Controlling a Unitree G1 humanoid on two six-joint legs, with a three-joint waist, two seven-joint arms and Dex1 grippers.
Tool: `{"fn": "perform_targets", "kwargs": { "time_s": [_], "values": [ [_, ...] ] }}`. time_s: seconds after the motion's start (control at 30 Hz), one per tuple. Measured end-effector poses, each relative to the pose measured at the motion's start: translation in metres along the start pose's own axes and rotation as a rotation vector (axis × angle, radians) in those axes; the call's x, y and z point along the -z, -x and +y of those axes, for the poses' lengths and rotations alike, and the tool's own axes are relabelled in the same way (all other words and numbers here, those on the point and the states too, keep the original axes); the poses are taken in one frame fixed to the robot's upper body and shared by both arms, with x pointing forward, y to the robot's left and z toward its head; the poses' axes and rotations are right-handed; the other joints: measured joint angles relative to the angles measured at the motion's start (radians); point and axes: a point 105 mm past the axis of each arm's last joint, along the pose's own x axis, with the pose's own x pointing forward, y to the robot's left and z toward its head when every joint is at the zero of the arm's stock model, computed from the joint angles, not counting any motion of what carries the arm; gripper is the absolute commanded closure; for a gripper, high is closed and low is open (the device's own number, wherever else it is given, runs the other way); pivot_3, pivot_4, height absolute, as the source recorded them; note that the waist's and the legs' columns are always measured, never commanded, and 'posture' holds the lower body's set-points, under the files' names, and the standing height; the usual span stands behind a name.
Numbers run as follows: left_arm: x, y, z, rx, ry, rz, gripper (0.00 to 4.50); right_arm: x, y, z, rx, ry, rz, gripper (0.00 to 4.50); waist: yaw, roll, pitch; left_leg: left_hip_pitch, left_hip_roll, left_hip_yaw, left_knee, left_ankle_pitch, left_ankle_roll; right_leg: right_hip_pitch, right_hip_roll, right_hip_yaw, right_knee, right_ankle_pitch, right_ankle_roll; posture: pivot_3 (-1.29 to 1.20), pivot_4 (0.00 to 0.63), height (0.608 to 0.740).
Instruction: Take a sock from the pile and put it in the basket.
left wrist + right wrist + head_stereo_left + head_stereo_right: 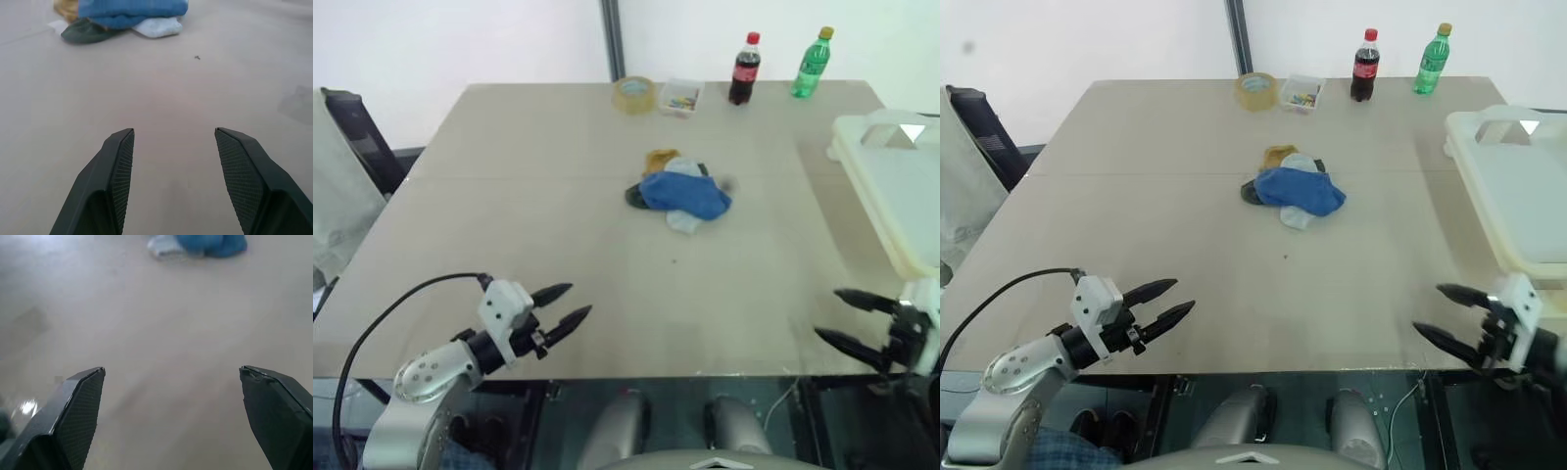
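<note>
At the near left edge of the beige table (pixel 509 196), the left claw (pixel 570 305) hovers just above the surface with its two black fingers parted and nothing between them; it points toward the middle of the table. In the left wrist view the bare tabletop shows in the gap between its fingers (pixel 115 166).

Near the middle of the table lies the pile (pixel 681 190) of socks: a blue one on top, a mustard-yellow one tucked at the far side, a dark green one peeking out on the left and a pale grey one at the near right (all heaped together and touching). It is well apart from both claws.

Along the far edge stand a roll of tape (pixel 633 94), a small clear box (pixel 680 98) of coloured bits just beside it, then a cola bottle (pixel 744 69) and a green bottle (pixel 811 63), both upright.

At the near right edge the right claw (pixel 842 316) is spread wide and empty, angled in toward the table's centre. The basket (pixel 891 186), a cream-white tub, sits on the right side of the table, beyond this claw and well to the right of the pile.
</note>
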Motion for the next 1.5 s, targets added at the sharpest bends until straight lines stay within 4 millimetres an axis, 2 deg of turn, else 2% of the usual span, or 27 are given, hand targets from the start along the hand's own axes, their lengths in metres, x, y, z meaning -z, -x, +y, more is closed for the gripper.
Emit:
{"fn": "perform_targets", "kwargs": {
  "time_s": [0.03, 0.1, 0.2, 0.3, 0.37, 0.5, 0.57, 0.8, 0.9, 1.1, 1.5],
  "values": [
    [-0.001, 0.0, 0.0, 0.008, 0.002, -0.003, 1.63, -0.001, -0.004, 0.0, 0.001, 0.003, -0.001, 0.01, 0.001, 0.0, 0.0, 0.0, 0.0, 0.0, 0.0, 0.0, 0.0, 0.0, 0.0, 0.0, 0.0, 0.0, 0.0, 0.0, 0.15, 0.74],
    [-0.003, 0.0, 0.0, 0.048, 0.032, -0.008, 1.63, -0.011, -0.03, -0.012, 0.046, 0.009, -0.043, 0.01, -0.003, -0.001, 0.002, 0.0, 0.0, 0.0, -0.001, 0.0, 0.0, -0.001, 0.0, 0.0, 0.0, 0.0, 0.0, 0.0, 0.15, 0.74],
    [-0.011, -0.001, 0.002, 0.117, 0.035, -0.032, 1.63, -0.027, -0.08, -0.035, 0.114, -0.011, -0.066, 0.01, -0.017, -0.002, 0.003, 0.001, -0.001, 0.0, -0.001, 0.001, -0.001, -0.001, 0.0, -0.001, 0.001, 0.001, -0.001, 0.0, 0.15, 0.74],
    [-0.013, 0.001, 0.004, 0.162, 0.054, -0.043, 1.63, -0.03, -0.118, -0.047, 0.16, -0.081, -0.036, 0.01, -0.025, -0.002, 0.003, 0.0, -0.001, 0.0, -0.002, 0.003, -0.005, -0.002, 0.0, -0.001, 0.001, 0.001, -0.001, 0.0, 0.15, 0.74],
    [-0.015, 0.001, 0.005, 0.179, 0.067, -0.057, 1.63, -0.03, -0.134, -0.051, 0.175, -0.121, -0.017, 0.01, -0.023, -0.002, 0.003, -0.004, -0.002, 0.0, -0.002, 0.003, -0.005, -0.007, 0.0, -0.001, 0.001, 0.001, -0.001, 0.0, 0.15, 0.74],
    [-0.014, 0.004, 0.006, 0.191, 0.099, -0.039, 1.63, -0.046, -0.171, -0.054, 0.165, -0.21, -0.047, 0.01, -0.033, -0.002, 0.003, -0.005, -0.002, 0.002, -0.002, 0.003, -0.005, -0.008, 0.0, 0.002, 0.002, 0.001, -0.001, 0.0, 0.15, 0.74],
    [-0.017, 0.006, 0.005, 0.197, 0.109, -0.05, 1.63, -0.052, -0.181, -0.054, 0.159, -0.248, -0.064, 0.01, -0.036, -0.002, 0.003, -0.005, -0.002, 0.002, -0.002, 0.003, -0.005, -0.009, 0.0, 0.001, 0.002, 0.001, -0.001, 0.0, 0.15, 0.74],
    [-0.018, 0.006, 0.0, 0.19, 0.121, -0.056, 1.63, -0.061, -0.199, -0.043, 0.1, -0.297, -0.087, 0.01, -0.043, -0.002, 0.004, -0.004, -0.002, 0.001, -0.002, 0.003, -0.005, -0.009, 0.0, 0.001, 0.004, 0.001, -0.001, 0.0, 0.15, 0.74],
    [-0.017, 0.006, 0.0, 0.182, 0.124, -0.054, 1.63, -0.062, -0.204, -0.037, 0.079, -0.292, -0.085, 0.73, -0.05, -0.002, 0.004, -0.004, -0.002, 0.001, -0.002, 0.003, -0.005, -0.009, 0.0, 0.001, 0.004, 0.001, -0.001, 0.0, 0.15, 0.74],
    [-0.015, 0.006, 0.001, 0.164, 0.128, -0.054, 1.63, -0.062, -0.209, -0.032, 0.068, -0.24, -0.067, 3.38, -0.053, -0.002, 0.004, -0.004, -0.002, 0.003, -0.002, 0.003, -0.005, -0.013, 0.001, 0.003, 0.007, 0.001, -0.001, 0.0, 0.15, 0.74],
    [-0.015, 0.005, 0.001, 0.158, 0.116, -0.048, 1.63, -0.063, -0.206, -0.037, 0.116, -0.184, -0.055, 3.38, -0.053, -0.002, 0.004, -0.005, -0.002, 0.007, -0.002, 0.003, -0.005, -0.016, 0.001, 0.007, 0.012, 0.001, -0.001, 0.0, 0.15, 0.74]
  ]
}}
